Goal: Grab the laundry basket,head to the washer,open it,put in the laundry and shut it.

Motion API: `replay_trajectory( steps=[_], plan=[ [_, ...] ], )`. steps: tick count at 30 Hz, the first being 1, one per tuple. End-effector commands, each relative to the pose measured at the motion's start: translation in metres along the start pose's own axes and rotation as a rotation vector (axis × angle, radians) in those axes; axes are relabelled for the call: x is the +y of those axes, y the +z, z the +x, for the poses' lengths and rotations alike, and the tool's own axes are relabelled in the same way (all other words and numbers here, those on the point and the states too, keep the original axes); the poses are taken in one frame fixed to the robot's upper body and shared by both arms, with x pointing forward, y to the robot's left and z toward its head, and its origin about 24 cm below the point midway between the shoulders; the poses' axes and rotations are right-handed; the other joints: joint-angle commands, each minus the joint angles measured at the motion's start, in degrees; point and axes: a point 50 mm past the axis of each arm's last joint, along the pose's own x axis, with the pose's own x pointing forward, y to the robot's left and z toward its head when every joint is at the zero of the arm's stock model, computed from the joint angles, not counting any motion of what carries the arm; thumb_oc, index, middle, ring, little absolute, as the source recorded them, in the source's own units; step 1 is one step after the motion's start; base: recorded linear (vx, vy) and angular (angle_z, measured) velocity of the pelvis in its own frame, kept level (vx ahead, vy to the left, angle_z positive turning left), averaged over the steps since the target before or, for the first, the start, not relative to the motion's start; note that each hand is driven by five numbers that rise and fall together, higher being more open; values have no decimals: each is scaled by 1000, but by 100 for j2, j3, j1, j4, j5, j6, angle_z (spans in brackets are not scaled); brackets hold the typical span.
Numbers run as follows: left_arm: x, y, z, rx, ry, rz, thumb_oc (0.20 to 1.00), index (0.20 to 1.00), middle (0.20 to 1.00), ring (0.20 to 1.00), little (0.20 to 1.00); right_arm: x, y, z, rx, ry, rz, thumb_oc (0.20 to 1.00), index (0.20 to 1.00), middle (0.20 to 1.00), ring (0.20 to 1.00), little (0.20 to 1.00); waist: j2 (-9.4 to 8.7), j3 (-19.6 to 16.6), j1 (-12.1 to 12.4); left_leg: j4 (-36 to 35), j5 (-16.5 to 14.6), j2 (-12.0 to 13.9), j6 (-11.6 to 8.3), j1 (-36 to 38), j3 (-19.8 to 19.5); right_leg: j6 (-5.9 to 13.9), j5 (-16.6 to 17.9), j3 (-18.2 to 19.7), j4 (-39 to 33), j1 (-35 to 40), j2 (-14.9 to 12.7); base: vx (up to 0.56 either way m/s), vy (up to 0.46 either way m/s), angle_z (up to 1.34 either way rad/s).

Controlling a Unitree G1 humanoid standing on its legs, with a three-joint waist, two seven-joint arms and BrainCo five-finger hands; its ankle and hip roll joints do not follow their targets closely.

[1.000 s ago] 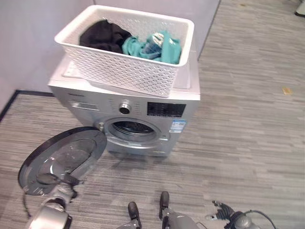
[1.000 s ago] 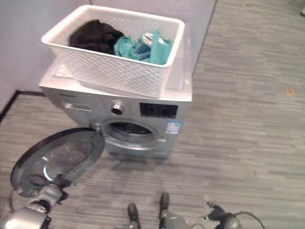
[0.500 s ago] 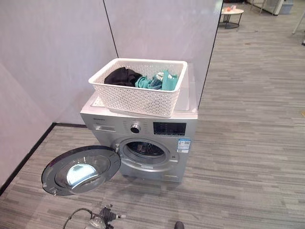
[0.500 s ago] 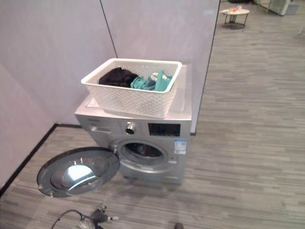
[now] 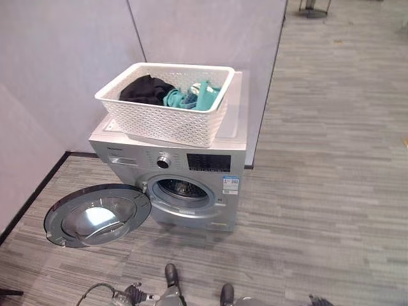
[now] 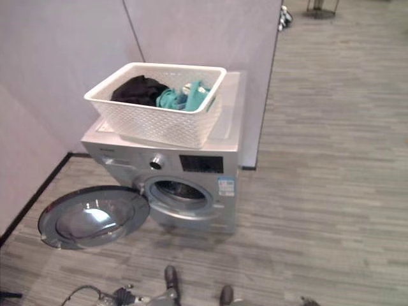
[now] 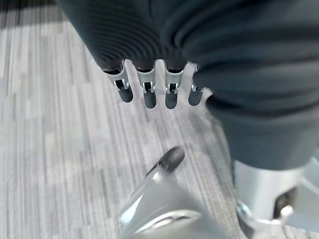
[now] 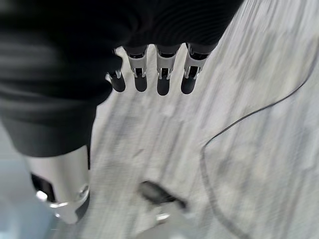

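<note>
Presently the washer is found standing against the far wall with its round door swung fully open to the left, low over the floor, and the drum mouth exposed. The laundry basket is set on the washer's top, a little to the left, with a black garment at its left and teal garments at its right.

The step in hand is judged to be the loading of the laundry. It is best done if the clothes are lifted out of the basket in gathered bunches, carried down clear of the basket rim, and pushed well past the drum lip so that no cloth is left trailing across the door seal. The open door should be kept clear of while reaching down.

The left robot hand is seen hanging over the floor, fingers straight and relaxed, with nothing held or touched. The right robot hand is seen likewise: released, empty, over bare floor.
</note>
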Motion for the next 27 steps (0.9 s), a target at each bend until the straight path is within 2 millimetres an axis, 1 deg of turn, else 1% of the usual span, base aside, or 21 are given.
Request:
replay_trajectory(
  steps=[1, 3, 5, 6, 7, 8, 9, 10, 12, 13, 14, 15, 16, 17, 18, 19, 20, 21, 24, 25, 27],
  plan=[
    [19, 1, 0, -7, 38, 27, 1000, 1000, 1000, 1000, 1000, -1, -17, -3, 38, 0, 64, 1000, 1000, 1000, 1000, 1000, -312, -119, -150, 665, -42, -476, 523, -166, -16, 568, 688, 810, -815, 791, -844, 231, 314, -21],
    [20, -2, -1, -10, 39, 43, 1000, 1000, 1000, 1000, 1000, 2, -18, -3, 43, 18, 72, 1000, 1000, 1000, 1000, 1000, -360, -164, -141, 875, -260, -554, 616, -177, 175, 663, 817, 906, -786, 771, -1061, 178, 305, -22],
    [23, 0, -1, -16, 47, 56, 1000, 1000, 1000, 1000, 1000, 3, -16, -2, 45, 18, 69, 1000, 1000, 1000, 1000, 1000, -413, -152, -104, 931, -444, -653, 723, -136, 285, 740, 1088, 973, -680, 639, -1236, 89, 230, -37],
    [23, 0, -1, -16, 47, 56, 1000, 1000, 1000, 1000, 1000, 3, -16, -2, 45, 18, 69, 1000, 1000, 1000, 1000, 1000, -413, -156, -102, 930, -443, -652, 723, -138, 286, 739, 1089, 974, -679, 634, -1236, 62, 194, -36],
    [25, -2, -1, -12, 51, 62, 1000, 1000, 1000, 1000, 1000, 6, -13, -2, 40, 25, 65, 1000, 1000, 1000, 1000, 1000, -446, -134, -84, 900, -494, -685, 766, -84, 382, 784, 1332, 948, -599, 546, -1333, 65, 261, -39],
    [27, -5, -2, -1, 57, 76, 1000, 1000, 1000, 1000, 1000, 8, -11, -1, 37, 36, 69, 1000, 1000, 1000, 1000, 1000, -485, -105, -70, 839, -577, -742, 829, 35, 537, 873, 1730, 900, -481, 441, -1496, 64, 260, -37],
    [27, -5, -2, -2, 57, 76, 1000, 1000, 1000, 1000, 1000, 8, -11, -1, 37, 36, 69, 1000, 1000, 1000, 1000, 1000, -487, -119, -64, 824, -561, -743, 830, 24, 545, 871, 1739, 908, -485, 420, -1495, 79, 303, -48],
    [29, -9, -2, 8, 62, 80, 1000, 1000, 1000, 1000, 1000, 11, -8, 0, 33, 50, 62, 1000, 1000, 1000, 1000, 1000, -502, -110, -54, 709, -622, -830, 894, 178, 596, 896, 2017, 834, -349, 326, -1609, 79, 245, -40],
    [28, -16, -3, 29, 59, 80, 1000, 1000, 1000, 1000, 1000, 13, -5, 0, 19, 64, 54, 1000, 1000, 1000, 1000, 1000, -519, -70, -7, 547, -680, -910, 940, 386, 734, 937, 2262, 337, -214, 296, -1817, 75, 289, -14],
    [28, -19, -3, 40, 56, 79, 1000, 1000, 1000, 1000, 1000, 14, -2, 1, 10, 67, 55, 1000, 1000, 1000, 1000, 1000, -517, -56, 12, 471, -680, -928, 952, 456, 793, 937, 2264, 85, -157, 287, -1863, 23, 155, -8],
    [28, -19, -3, 40, 56, 79, 1000, 1000, 1000, 1000, 1000, 14, -2, 1, 10, 67, 55, 1000, 1000, 1000, 1000, 1000, -518, -52, 8, 464, -677, -931, 952, 463, 790, 937, 2264, 81, -158, 294, -1865, 44, 234, -44],
    [28, -30, -5, 78, 58, 76, 1000, 1000, 1000, 1000, 1000, 21, 1, 1, -4, 89, 51, 1000, 1000, 1000, 1000, 1000, -539, -53, 26, 224, -661, -1002, 977, 635, 885, 913, 2100, -210, -69, 306, -1755, 56, 215, -45],
    [29, -33, -6, 89, 56, 76, 1000, 1000, 1000, 1000, 1000, 23, 1, 1, -6, 96, 44, 1000, 1000, 1000, 1000, 1000, -550, -51, -2, 110, -630, -1056, 995, 697, 845, 847, 1927, -58, 28, 200, -1535, 77, 281, -42],
    [31, -36, -6, 100, 64, 68, 1000, 1000, 1000, 1000, 1000, 26, 0, 1, -5, 107, 32, 1000, 1000, 1000, 1000, 1000, -558, -31, -21, 19, -599, -1089, 1011, 747, 840, 772, 1720, -44, 105, 73, -1310, 71, 200, -6],
    [33, -40, -7, 115, 73, 59, 1000, 1000, 1000, 1000, 1000, 30, 2, 1, -13, 122, 12, 1000, 1000, 1000, 1000, 1000, -579, 12, -31, -133, -571, -1117, 1016, 856, 868, 657, 1438, -203, 192, -154, -1000, 49, 137, -9],
    [33, -40, -7, 115, 73, 59, 1000, 1000, 1000, 1000, 1000, 30, 2, 1, -13, 122, 12, 1000, 1000, 1000, 1000, 1000, -580, 12, -33, -136, -570, -1118, 1015, 858, 867, 656, 1434, -203, 197, -155, -1001, 40, 101, -1],
    [34, -40, -7, 118, 72, 60, 1000, 1000, 1000, 1000, 1000, 31, 4, 1, -20, 126, 1, 1000, 1000, 1000, 1000, 1000, -590, 60, -49, -220, -568, -1141, 1009, 927, 863, 593, 1288, -252, 228, -371, -800, 95, 66, 0],
    [34, -40, -7, 116, 70, 64, 1000, 1000, 1000, 1000, 1000, 31, 4, 1, -21, 127, -5, 1000, 1000, 1000, 1000, 1000, -572, 105, -61, -288, -679, -1173, 966, 1071, 788, 646, 1145, -316, 209, -466, -682, 126, 70, -8],
    [31, -34, -6, 99, 64, 83, 1000, 1000, 1000, 1000, 1000, 29, 4, 1, -25, 116, -1, 1000, 1000, 1000, 1000, 1000, -558, 194, -135, -327, -739, -1219, 949, 1233, 704, 651, 1276, -384, -128, -674, -550, 97, 10, 1],
    [30, -32, -5, 90, 63, 92, 1000, 1000, 1000, 1000, 1000, 30, 4, 1, -23, 115, 1, 1000, 1000, 1000, 1000, 1000, -601, 203, -176, -350, -658, -1265, 980, 1222, 733, 597, 1449, -402, -323, -809, -534, 64, -37, 24],
    [28, -29, -5, 79, 59, 96, 1000, 1000, 1000, 1000, 1000, 30, 1, 1, -12, 114, -4, 1000, 1000, 1000, 1000, 1000, -591, 198, -223, -372, -670, -1281, 980, 1271, 675, 635, 1590, -329, -320, -947, -558, 99, -56, 22]
  ],
)
